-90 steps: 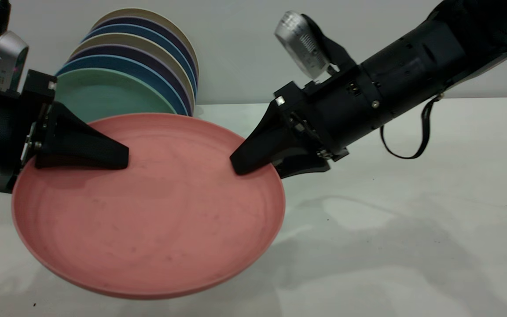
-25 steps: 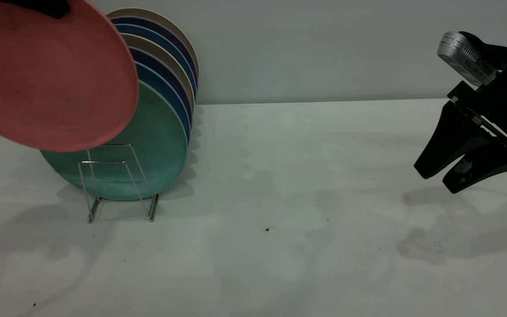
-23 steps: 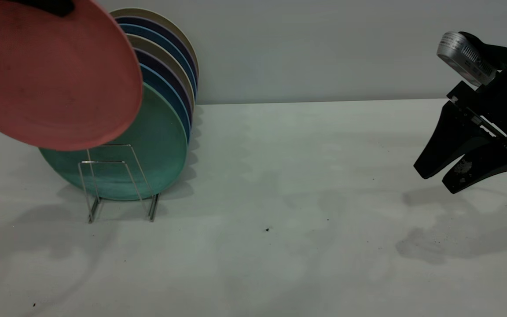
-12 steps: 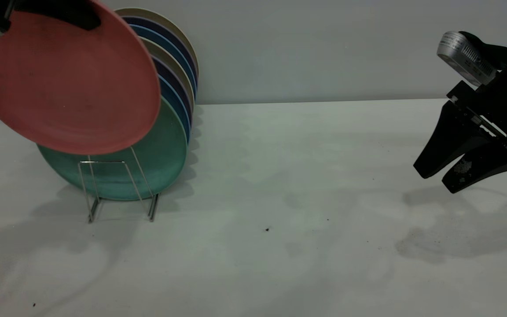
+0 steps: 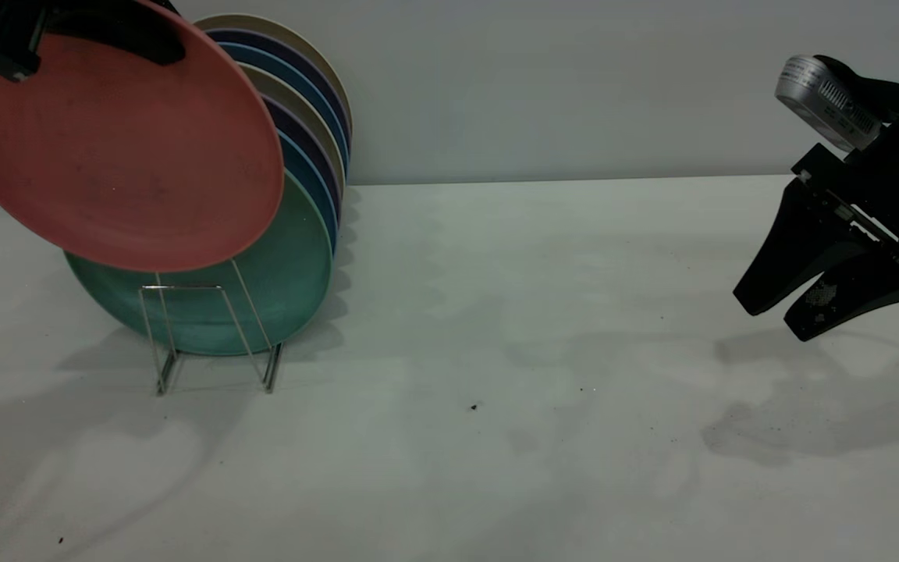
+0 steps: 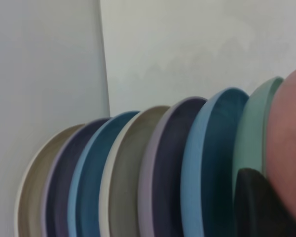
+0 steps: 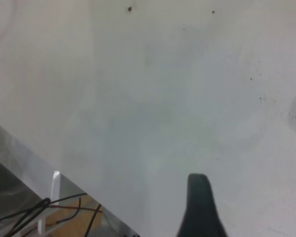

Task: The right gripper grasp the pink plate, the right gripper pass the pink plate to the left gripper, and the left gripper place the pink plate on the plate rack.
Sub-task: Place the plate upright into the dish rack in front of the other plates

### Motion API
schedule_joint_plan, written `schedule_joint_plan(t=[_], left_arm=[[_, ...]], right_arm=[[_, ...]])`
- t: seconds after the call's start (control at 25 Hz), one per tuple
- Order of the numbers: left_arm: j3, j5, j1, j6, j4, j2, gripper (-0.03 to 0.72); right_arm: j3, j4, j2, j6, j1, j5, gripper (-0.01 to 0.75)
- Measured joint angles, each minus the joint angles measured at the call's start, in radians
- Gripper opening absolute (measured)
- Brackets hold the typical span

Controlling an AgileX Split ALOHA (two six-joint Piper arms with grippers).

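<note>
The left gripper [image 5: 83, 35] clamps the upper rim of the pink plate [image 5: 118, 148], holding it tilted nearly upright above the plate rack [image 5: 211, 324], probably so its lower edge can drop into the free front slot. The plate hangs just in front of the green plate [image 5: 262, 297], the nearest of 7 already racked. It is round, shallow, salmon-pink and matte, with faint dark scuffs. The right gripper [image 5: 824, 300], far right of the rack, hovers with fingers parted, holding nothing.
</note>
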Motion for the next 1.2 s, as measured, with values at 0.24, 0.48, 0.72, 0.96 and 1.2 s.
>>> schedule_joint_plan(t=[0.24,0.48,0.72,0.96,1.2], left_arm=[[0.0,-0.002,0.0,0.0,0.0,0.002,0.09],[0.0,0.001,0.0,0.0,0.0,0.004,0.09],[-0.001,0.007,-0.001,0.0,-0.001,0.035,0.09],[-0.001,0.006,-0.007,0.0,-0.001,0.059,0.09],[-0.001,-0.005,-0.008,0.0,-0.001,0.104,0.09]], right_arm=[[0.0,0.0,0.0,-0.01,0.0,0.0,0.564],[0.0,0.0,0.0,-0.011,0.0,0.0,0.564],[0.0,0.0,0.0,-0.012,0.0,0.0,0.564],[0.0,0.0,0.0,-0.012,0.0,0.0,0.564],[0.0,0.002,0.0,-0.012,0.0,0.0,0.564]])
